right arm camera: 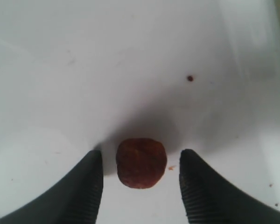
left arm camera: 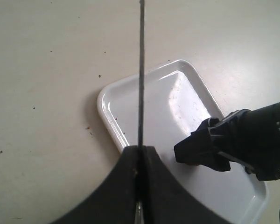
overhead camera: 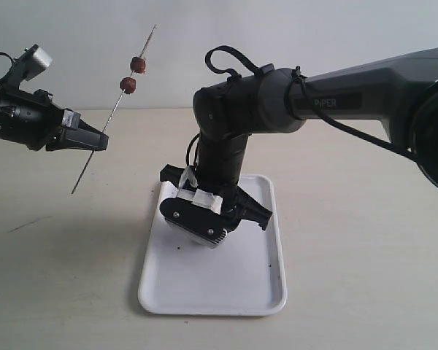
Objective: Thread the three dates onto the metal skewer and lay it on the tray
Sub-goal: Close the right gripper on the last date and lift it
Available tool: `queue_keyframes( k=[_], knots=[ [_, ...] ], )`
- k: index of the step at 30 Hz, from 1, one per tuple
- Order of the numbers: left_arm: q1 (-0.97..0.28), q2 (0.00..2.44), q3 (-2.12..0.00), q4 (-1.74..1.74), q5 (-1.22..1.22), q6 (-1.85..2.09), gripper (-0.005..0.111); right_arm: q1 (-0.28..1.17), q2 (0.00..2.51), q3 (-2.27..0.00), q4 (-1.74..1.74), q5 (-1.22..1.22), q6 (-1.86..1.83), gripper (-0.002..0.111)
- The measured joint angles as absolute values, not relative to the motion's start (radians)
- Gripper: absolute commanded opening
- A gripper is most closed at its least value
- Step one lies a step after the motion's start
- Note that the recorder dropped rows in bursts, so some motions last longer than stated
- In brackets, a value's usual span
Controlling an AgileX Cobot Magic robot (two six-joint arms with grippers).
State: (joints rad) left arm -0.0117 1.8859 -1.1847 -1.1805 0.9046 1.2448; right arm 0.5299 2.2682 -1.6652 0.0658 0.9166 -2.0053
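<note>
My left gripper (overhead camera: 102,142) is shut on the thin metal skewer (overhead camera: 115,109), held slanting in the air left of the tray. Two dates (overhead camera: 139,65) (overhead camera: 128,85) sit threaded on its upper part. In the left wrist view the skewer (left arm camera: 141,70) runs straight out from the closed gripper (left arm camera: 140,148). The third date (right arm camera: 141,162) lies on the white tray (right arm camera: 130,70), between the fingers of my open right gripper (right arm camera: 141,163), which touch neither side of it. In the exterior view the right gripper (overhead camera: 204,219) points down over the tray (overhead camera: 241,284) and hides this date.
The tray sits on a pale tabletop (overhead camera: 350,219), with small dark crumbs (right arm camera: 190,78) on it. The right arm (overhead camera: 336,95) reaches in from the right above the tray. A few specks dot the table (left arm camera: 89,126) near the tray's corner.
</note>
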Motion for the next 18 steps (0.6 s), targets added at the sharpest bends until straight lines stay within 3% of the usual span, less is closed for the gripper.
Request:
queue_keyframes(
  k=[18],
  knots=[
    [-0.012,1.886,-1.185,-1.181,0.905,1.245,0.000,0.530,2.270,-1.665,0.066,0.917,-2.003,0.034]
  ],
)
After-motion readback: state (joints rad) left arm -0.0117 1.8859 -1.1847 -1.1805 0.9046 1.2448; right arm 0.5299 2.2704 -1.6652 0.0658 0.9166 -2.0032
